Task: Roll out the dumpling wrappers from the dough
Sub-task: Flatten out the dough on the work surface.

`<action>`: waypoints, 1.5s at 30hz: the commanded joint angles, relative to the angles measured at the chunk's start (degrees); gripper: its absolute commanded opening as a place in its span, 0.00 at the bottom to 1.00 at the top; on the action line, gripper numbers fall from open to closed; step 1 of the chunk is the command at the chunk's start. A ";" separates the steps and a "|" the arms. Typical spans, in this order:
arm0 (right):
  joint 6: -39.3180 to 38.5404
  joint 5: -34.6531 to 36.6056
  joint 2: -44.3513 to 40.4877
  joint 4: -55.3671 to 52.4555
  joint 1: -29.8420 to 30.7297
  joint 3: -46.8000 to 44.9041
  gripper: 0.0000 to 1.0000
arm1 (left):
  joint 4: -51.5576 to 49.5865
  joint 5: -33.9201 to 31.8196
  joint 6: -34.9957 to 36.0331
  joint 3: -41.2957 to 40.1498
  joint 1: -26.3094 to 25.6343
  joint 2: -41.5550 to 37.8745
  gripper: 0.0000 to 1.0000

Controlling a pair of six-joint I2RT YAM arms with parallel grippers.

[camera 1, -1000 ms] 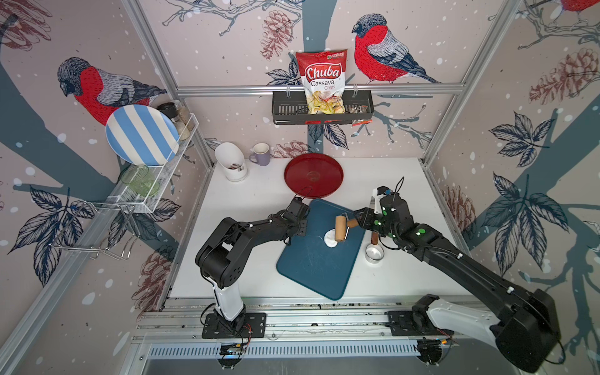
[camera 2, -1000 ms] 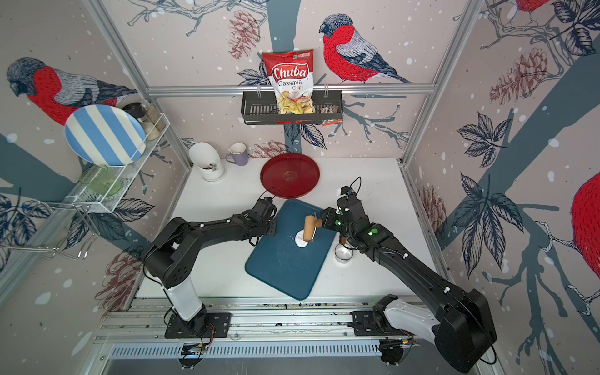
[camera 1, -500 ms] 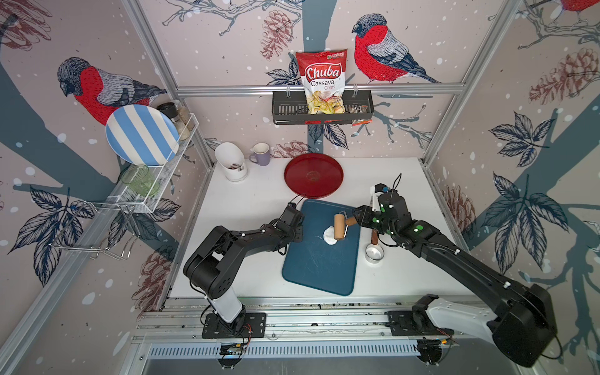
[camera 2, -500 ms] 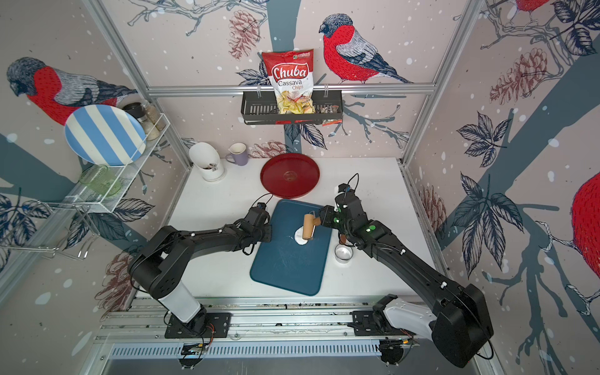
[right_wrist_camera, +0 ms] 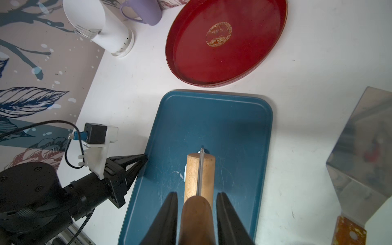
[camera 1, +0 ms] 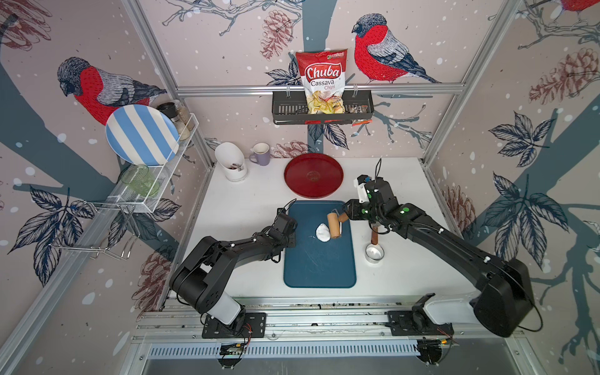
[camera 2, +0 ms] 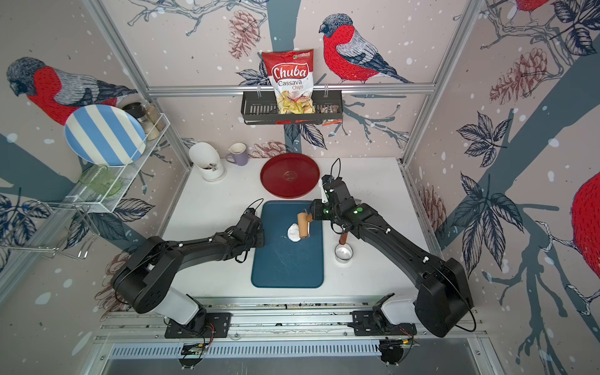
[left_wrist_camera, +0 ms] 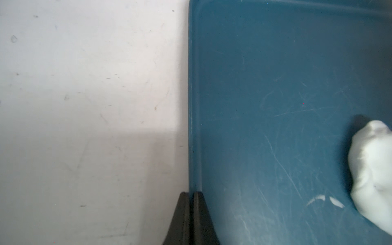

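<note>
Dough [camera 1: 323,232]: a small thick white lump is seen on the far half of the blue board [camera 1: 319,266], its right side tucked under the rolling pin [camera 1: 334,225]; no round wrapper has been formed yet.
Right gripper [right_wrist_camera: 197,195]: clamped around the pin's brown handle, with the barrel laid over the dough.
Left gripper [left_wrist_camera: 191,194]: jaws pressed together at the board's left rim, which appears to be pinched between them.
Risk, sticking: soft dough could be lifted or wound onto the barrel under heavy pressure.
Risk, board: the board could be dragged sideways if the thin rim is lost from the pinch.
Risk, offset: with only one side covered, a lopsided sheet could be produced.
Risk, clutter: the steel ring [camera 1: 374,252] and spatula [right_wrist_camera: 360,148], just right of the board, could be struck on a wide stroke.
</note>
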 commanded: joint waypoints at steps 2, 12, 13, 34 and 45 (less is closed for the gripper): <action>-3.21 -1.59 3.36 -1.58 0.67 3.22 0.00 | -4.11 -1.73 0.06 -0.99 0.30 -0.31 0.00; -3.40 2.92 11.84 -5.17 3.49 10.16 0.00 | -3.30 -1.78 0.59 -1.57 0.33 -0.58 0.00; -3.22 3.28 12.21 -5.19 3.51 10.47 0.00 | -3.25 -1.83 0.56 -1.64 0.32 -0.57 0.00; -2.12 4.17 17.39 -8.22 4.23 13.49 0.00 | -2.41 -1.70 0.81 -1.82 0.34 -0.22 0.00; -1.52 5.09 19.32 -11.70 3.86 12.96 0.00 | -2.40 -1.70 0.92 -1.61 0.52 -0.33 0.00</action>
